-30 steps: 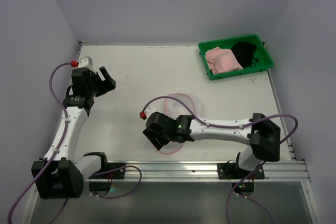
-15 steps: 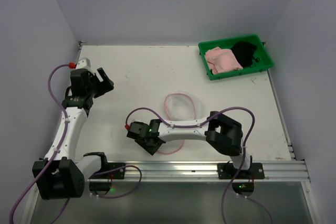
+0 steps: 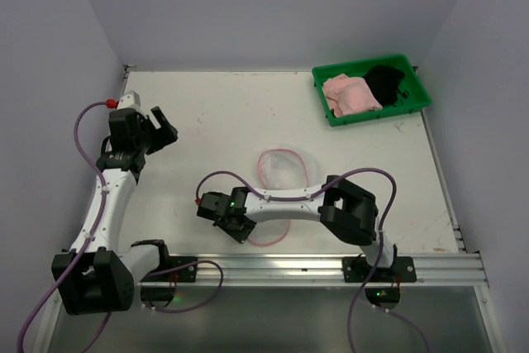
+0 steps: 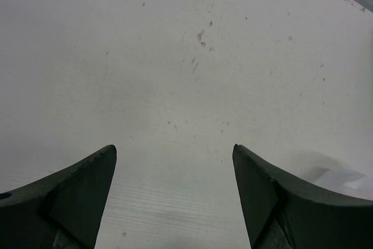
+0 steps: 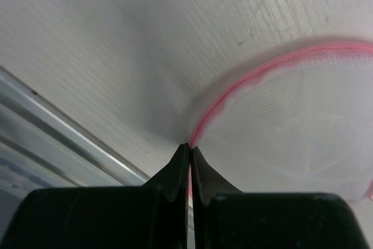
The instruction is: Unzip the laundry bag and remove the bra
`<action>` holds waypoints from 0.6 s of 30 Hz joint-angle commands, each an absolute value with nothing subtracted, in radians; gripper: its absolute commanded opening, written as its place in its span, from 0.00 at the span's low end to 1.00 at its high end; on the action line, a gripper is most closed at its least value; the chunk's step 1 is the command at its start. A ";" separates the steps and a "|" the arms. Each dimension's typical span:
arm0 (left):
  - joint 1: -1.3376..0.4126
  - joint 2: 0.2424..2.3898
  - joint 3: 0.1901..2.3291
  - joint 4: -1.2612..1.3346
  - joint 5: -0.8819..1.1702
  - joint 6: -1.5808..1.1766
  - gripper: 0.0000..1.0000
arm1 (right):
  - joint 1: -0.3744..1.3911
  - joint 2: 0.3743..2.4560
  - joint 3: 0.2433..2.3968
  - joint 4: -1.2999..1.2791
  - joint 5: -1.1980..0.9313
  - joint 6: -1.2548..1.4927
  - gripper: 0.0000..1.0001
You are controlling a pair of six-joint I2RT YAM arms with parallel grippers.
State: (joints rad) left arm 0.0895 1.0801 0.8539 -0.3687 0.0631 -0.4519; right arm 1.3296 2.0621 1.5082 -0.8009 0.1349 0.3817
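The laundry bag (image 3: 283,169) lies flat mid-table, white mesh with pink zipper trim. Its near rim (image 3: 266,240) runs under my right arm. My right gripper (image 3: 243,231) is low at the bag's near-left edge. In the right wrist view the right gripper (image 5: 190,147) is shut, pinching the pink trim of the laundry bag (image 5: 291,121). No bra shows through the mesh. My left gripper (image 3: 165,124) hangs open at the far left. In its wrist view the left gripper (image 4: 173,147) is over bare table, nothing between its fingers.
A green tray (image 3: 380,115) at the back right holds a pale pink garment (image 3: 351,95) and a black one (image 3: 384,80). A metal rail (image 3: 331,266) runs along the table's near edge, close on the near side of the right gripper. White walls enclose the table.
My right arm folded and swung left and nearer, bringing its gripper to the bag's near-left rim. Its jaws shut on the pink trim. The left gripper drifted slightly left.
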 commanded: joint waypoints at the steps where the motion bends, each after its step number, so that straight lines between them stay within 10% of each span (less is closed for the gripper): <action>1: 0.104 1.066 0.847 -0.354 0.080 -0.446 0.84 | 1.330 1.927 1.532 -0.827 0.084 0.376 0.00; 18: 0.106 1.114 0.842 -0.341 0.181 -0.431 0.84 | 0.948 1.591 1.556 -0.744 -0.271 0.338 0.00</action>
State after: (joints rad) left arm 0.0925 1.1046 0.8524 -0.3668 0.1318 -0.4511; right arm 1.0054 1.6554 1.6028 -0.7910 -0.1329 0.3641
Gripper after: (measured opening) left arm 0.842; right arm 0.011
